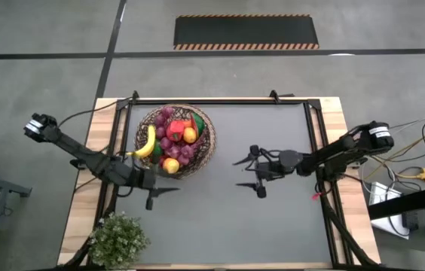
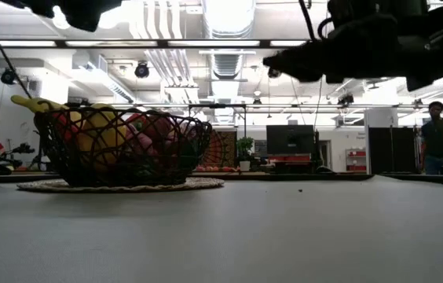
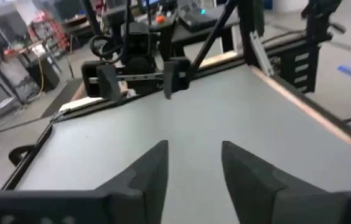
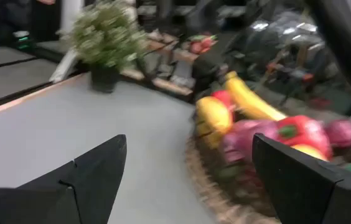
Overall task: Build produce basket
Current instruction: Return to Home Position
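Since all the produce (image 1: 173, 139) already lay heaped in the basket (image 1: 139, 135), close to the far left corner of the desk (image 1: 273, 226) in the high view, neither arm carried anything. The left pincer (image 1: 161, 194) hung released just beside the basket's near rim, and the right pincer (image 1: 244, 173) gaped empty over the desk's middle. A potted plant (image 1: 118, 237) stood at the near left corner.

From desk height, the basket showed open dark lattice walls on a flat woven mat (image 2: 166, 186), with a banana (image 2: 33, 102) poking over its rim. I judged it light and stiff, best taken by the rim, and the toy pieces smooth and apt to roll if it tipped. A person (image 2: 440, 134) stood far behind.

Past the left wrist, that pincer's fingers (image 3: 150, 174) stood apart over bare desk.

Past the right wrist, its fingers (image 4: 88, 174) stood wide, with a red pepper (image 4: 303, 130) plain among the heap.

No brand, label or writing could be read.
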